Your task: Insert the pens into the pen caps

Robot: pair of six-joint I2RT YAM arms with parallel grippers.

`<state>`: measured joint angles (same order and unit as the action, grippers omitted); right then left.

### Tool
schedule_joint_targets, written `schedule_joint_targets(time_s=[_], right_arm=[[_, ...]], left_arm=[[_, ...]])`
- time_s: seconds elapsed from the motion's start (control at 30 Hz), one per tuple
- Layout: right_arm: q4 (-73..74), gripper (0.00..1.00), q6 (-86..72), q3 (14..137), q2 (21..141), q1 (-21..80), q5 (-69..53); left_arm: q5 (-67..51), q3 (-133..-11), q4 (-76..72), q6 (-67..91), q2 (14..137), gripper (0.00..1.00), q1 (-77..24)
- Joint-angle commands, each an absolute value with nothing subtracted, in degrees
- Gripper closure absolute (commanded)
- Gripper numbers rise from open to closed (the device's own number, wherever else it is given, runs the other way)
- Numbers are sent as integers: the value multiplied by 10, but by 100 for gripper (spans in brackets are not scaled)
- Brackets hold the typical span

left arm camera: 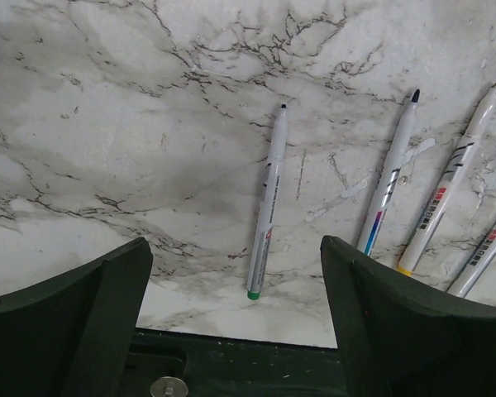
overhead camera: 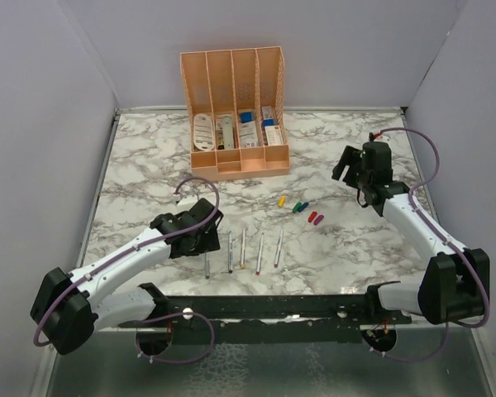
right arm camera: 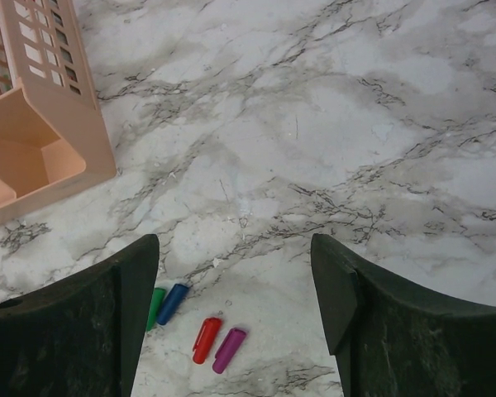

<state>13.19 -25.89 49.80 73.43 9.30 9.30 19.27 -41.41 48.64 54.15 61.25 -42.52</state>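
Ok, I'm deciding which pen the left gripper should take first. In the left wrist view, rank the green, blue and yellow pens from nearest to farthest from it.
1. Green pen, in line with the left gripper's open gap.
2. Blue pen, next on the right.
3. Yellow pen, farther right again.

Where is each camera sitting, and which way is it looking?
Top camera: above and behind the arms, looking down at the peach organiser, pens and caps; both arms show, with left gripper and right gripper.
Left wrist camera: on the left arm, facing down at the pens; its own two open fingers show.
Right wrist camera: on the right arm, facing down at the caps and organiser corner; its open fingers show.
Shared: top and right wrist both see the red cap.
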Motion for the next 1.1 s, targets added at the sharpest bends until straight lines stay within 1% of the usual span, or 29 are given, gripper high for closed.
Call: schedule_joint_targets(time_s=[0.0, 0.13, 0.2, 0.3, 0.37, 0.43, 0.5, 0.6, 0.63, 0.83, 1.07], right_arm=[[125, 30, -266, 521, 743, 93, 73], [123, 38, -272, 524, 742, 93, 71], [124, 40, -281, 523, 742, 92, 69], [119, 44, -298, 517, 743, 86, 53], [110, 60, -307, 509, 744, 82, 45], [103, 62, -310, 503, 745, 77, 37], [105, 62, -310, 505, 748, 73, 35], [117, 51, -308, 514, 751, 74, 50], [120, 49, -306, 517, 749, 74, 54], [121, 49, -285, 520, 737, 73, 73], [117, 48, -277, 525, 744, 73, 60]], left_arm=[[150, -407, 494, 518, 635, 15, -429], [121, -415, 496, 479, 654, 15, -428], [109, -422, 502, 466, 661, 20, -429], [85, -427, 504, 450, 674, 30, -428], [75, -431, 503, 438, 686, 35, -427], [68, -436, 504, 424, 704, 37, -426], [63, -441, 504, 412, 721, 39, -425], [61, -450, 504, 404, 743, 35, -424], [62, -451, 505, 402, 750, 35, -423], [68, -464, 504, 378, 779, 35, -402], [52, -481, 501, 354, 809, 39, -370]])
